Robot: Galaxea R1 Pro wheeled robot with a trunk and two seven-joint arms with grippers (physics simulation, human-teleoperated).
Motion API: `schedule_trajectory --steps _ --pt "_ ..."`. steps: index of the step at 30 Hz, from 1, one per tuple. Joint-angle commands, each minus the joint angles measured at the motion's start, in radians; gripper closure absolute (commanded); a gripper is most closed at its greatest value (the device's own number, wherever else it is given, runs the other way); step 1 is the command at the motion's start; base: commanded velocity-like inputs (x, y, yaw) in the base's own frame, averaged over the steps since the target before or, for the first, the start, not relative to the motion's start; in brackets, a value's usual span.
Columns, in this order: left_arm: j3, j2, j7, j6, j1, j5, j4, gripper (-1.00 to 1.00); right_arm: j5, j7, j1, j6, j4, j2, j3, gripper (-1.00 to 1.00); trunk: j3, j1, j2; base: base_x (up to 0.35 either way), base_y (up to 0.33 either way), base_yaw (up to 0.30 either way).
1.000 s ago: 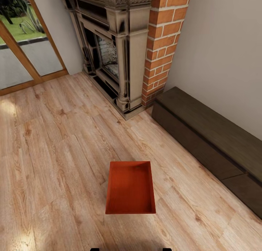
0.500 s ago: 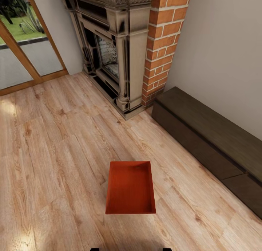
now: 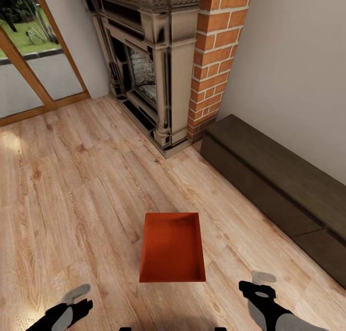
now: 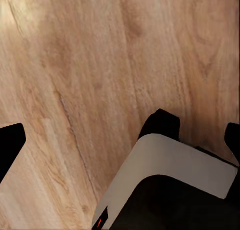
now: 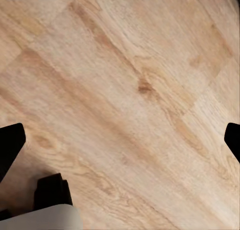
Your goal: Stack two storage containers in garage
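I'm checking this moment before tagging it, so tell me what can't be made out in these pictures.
- Orange-red container, head view: one or two nested bins cannot be told; its near wall hides the outside.
- Left pincer and right pincer, head view: arms cut off by the bottom edge.
- Dark low bench, head view: far end cut by the right edge.
- Fireplace, head view: top cropped.
- Both wrist views: fingertips cut off at the side edges.

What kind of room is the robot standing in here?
Most likely a living room in a house: there's a brick fireplace, a light wood plank floor, and wood-framed glass doors looking onto a garden.
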Motion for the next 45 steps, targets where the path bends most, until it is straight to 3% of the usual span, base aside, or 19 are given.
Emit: schedule_trajectory --steps 1,8,11,13,15,16,18,21,24,25,28,45 --pt "-0.005 -0.026 0.04 0.006 -0.022 0.005 -0.004 -1.0 -0.009 -0.004 -0.008 -0.004 0.0 0.016 0.008 -1.0 -0.001 0.0 0.0 0.0 0.0 0.0" --pt "-0.011 -0.141 0.099 0.02 -0.096 -0.028 0.001 -1.0 -0.006 -0.005 -0.021 -0.023 0.001 0.09 0.013 -1.0 -0.001 0.0 0.0 0.0 0.0 0.0" --pt "-0.013 -0.2 0.106 0.024 -0.108 -0.089 0.001 -1.0 0.005 -0.004 -0.022 -0.047 0.001 0.137 0.019 -1.0 -0.001 0.0 0.0 0.0 0.0 0.0" --pt "-0.013 -0.221 0.107 0.018 -0.111 -0.135 0.0 -1.0 0.023 -0.003 -0.022 -0.057 0.001 0.167 0.022 -1.0 -0.001 0.0 0.0 0.0 0.0 0.0" --pt "-0.013 -0.235 0.109 -0.013 -0.113 -0.18 -0.003 -1.0 0.064 -0.001 -0.022 -0.065 0.001 0.192 0.022 -1.0 -0.001 0.0 0.0 0.0 0.0 0.0" --pt "-0.013 -0.241 0.11 -0.069 -0.114 -0.203 -0.008 -1.0 0.114 -0.001 -0.022 -0.071 0.001 0.206 0.018 -1.0 -0.001 0.0 0.0 0.0 0.0 0.0" --pt "-0.013 -0.245 0.11 -0.103 -0.114 -0.213 -0.014 -1.0 0.152 0.0 -0.021 -0.087 0.002 0.211 0.016 -1.0 -0.001 0.0 0.0 0.0 0.0 0.0" --pt "-0.014 -0.254 0.109 -0.12 -0.114 -0.221 -0.018 -1.0 0.17 0.007 -0.021 -0.116 0.006 0.213 0.015 -1.0 -0.001 0.0 0.0 0.0 0.0 0.0" --pt "-0.015 -0.259 0.11 -0.133 -0.114 -0.27 -0.021 -1.0 0.168 0.009 -0.02 -0.134 0.027 0.215 0.013 -1.0 -0.001 0.0 0.0 0.0 0.0 0.0" --pt "-0.015 -0.259 0.111 -0.138 -0.114 -0.304 -0.02 -1.0 0.166 0.007 -0.02 -0.135 0.031 0.215 0.012 -1.0 -0.001 0.0 0.0 0.0 0.0 0.0" --pt "-0.014 -0.258 0.111 -0.144 -0.114 -0.329 -0.02 -1.0 0.164 0.005 -0.02 -0.136 0.034 0.214 0.01 -1.0 -0.001 0.0 0.0 0.0 0.0 0.0" --pt "-0.013 -0.258 0.112 -0.149 -0.114 -0.347 -0.021 -1.0 0.164 0.009 -0.02 -0.137 0.036 0.212 0.006 -1.0 -0.001 0.0 0.0 0.0 0.0 0.055"
